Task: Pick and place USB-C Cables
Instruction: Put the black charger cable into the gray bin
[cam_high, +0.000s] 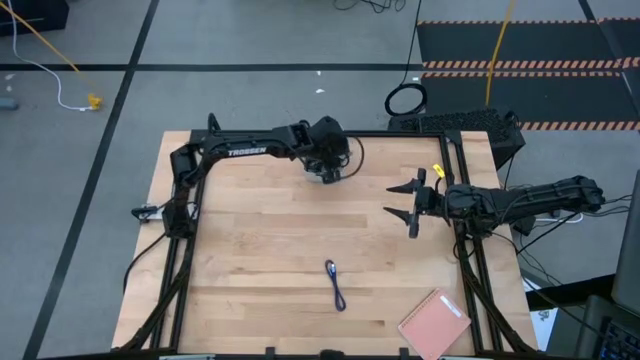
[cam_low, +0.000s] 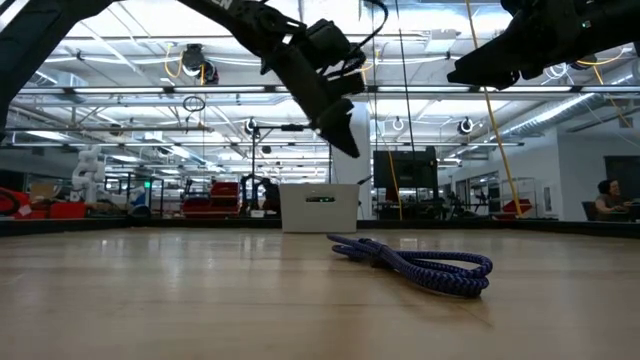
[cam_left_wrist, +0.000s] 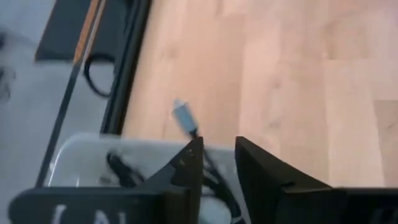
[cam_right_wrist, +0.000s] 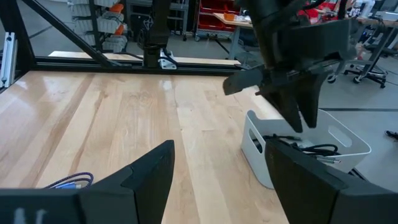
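A white bin stands at the far middle of the table and holds black cables. My left gripper hangs over it, fingers pointing down, with a narrow gap between them. One black cable's silver plug sticks out past the bin's rim. Its cord runs close by one finger. The blue-purple cable lies folded on the wood toward the near edge. My right gripper is open and empty, held above the table's right half and pointing left. My left gripper stands above the bin with the black cable's cord passing right beside one finger. I cannot tell whether the finger touches it. The cable's other part lies in the bin.
A pink notebook lies at the table's near right corner. A black frame runs along the table's edges. Bare wood lies between the bin and the blue-purple cable.
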